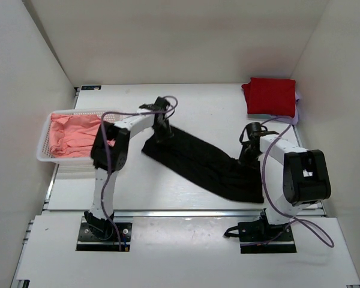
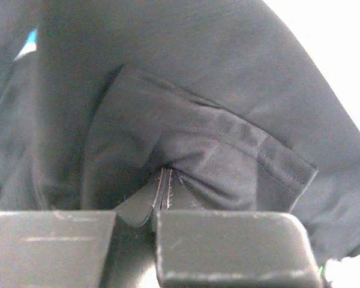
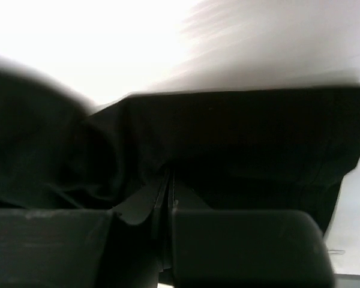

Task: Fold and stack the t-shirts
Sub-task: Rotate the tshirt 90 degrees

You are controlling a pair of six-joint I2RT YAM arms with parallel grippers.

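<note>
**Operator:** Where do we find the black t-shirt [image 1: 204, 163]?

**Technician:** We find it on the tabletop [image 1: 210, 105], stretched as a long band that runs from far left to near right between the two arms.

**Operator:** What state do we record for each claw?

**Technician:** We record the left claw [image 1: 163, 134] as closed, pinching a fold at the band's far-left end. Its wrist view shows a stitched hem just above the fingers. We record the right claw [image 1: 247, 156] as closed on the cloth at the near-right end.

**Operator:** And the other shirts?

**Technician:** We see the red t-shirt [image 1: 270, 96] folded at the far right. The edge of the pale lilac t-shirt [image 1: 297, 111] shows along its right side. The salmon-pink t-shirts [image 1: 72, 135] lie crumpled in the white basket [image 1: 43, 153] at the left.
</note>
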